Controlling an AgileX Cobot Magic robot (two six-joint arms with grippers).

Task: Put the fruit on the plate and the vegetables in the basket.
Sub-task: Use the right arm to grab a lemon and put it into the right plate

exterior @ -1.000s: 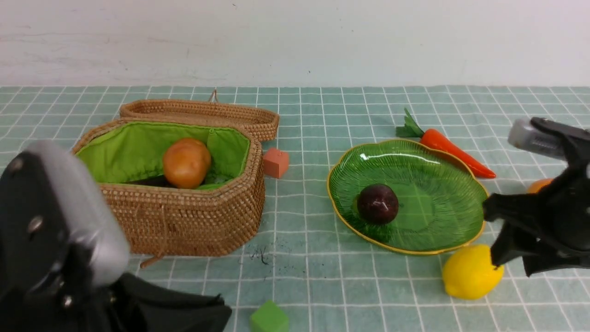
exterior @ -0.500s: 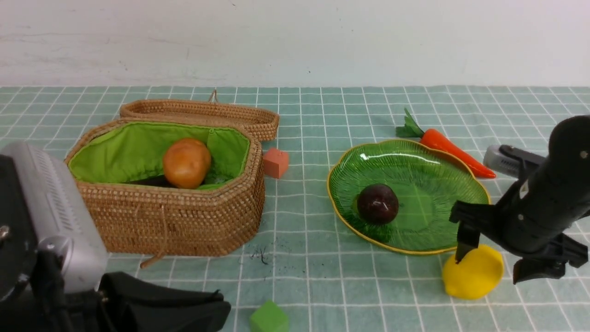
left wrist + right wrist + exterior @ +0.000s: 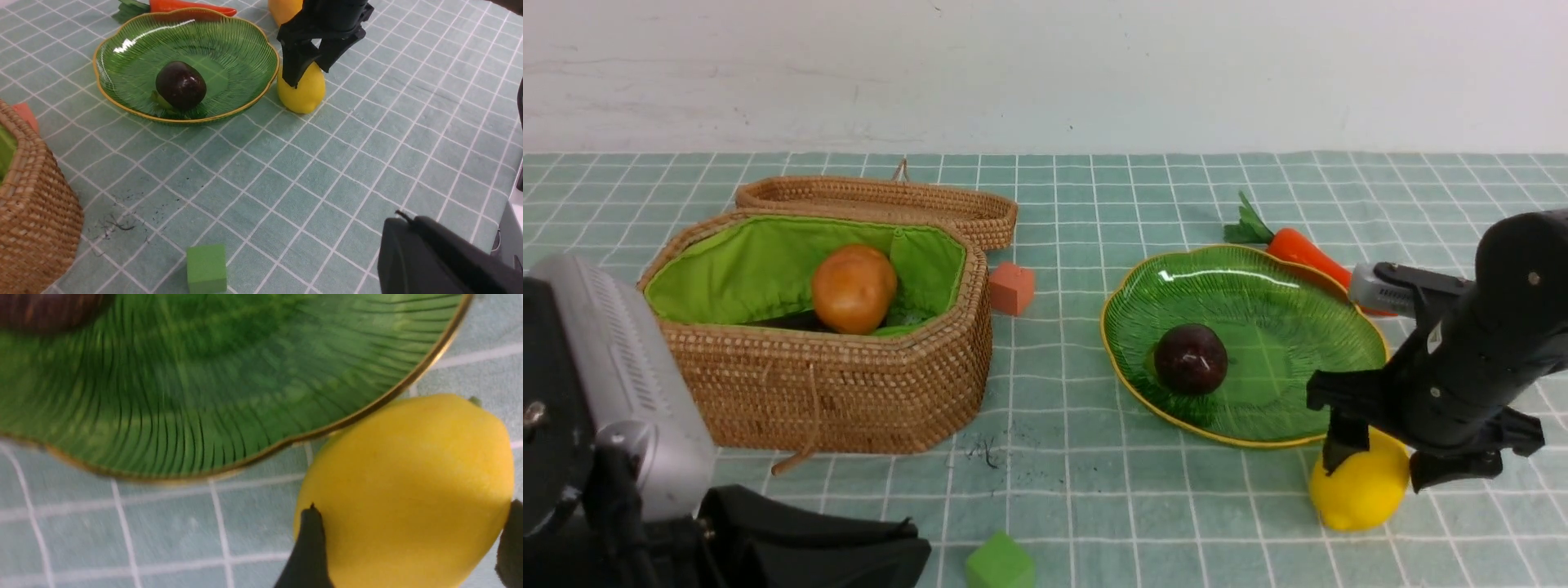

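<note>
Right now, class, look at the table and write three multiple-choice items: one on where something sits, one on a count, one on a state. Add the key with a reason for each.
1. Where is the lemon relative to the plate?
A. in it
B. far behind it
C. on the cloth, right beside its near rim

2. How many fruits lie on the plate?
A. one
B. two
C. none

3. The lid of the basket is:
A. shut
B. open, lying back behind the basket
C. missing

Key:
1 C, the lemon sits on the cloth by the gold rim.
2 A, only the mangosteen is there.
3 B, the potato inside shows.
</note>
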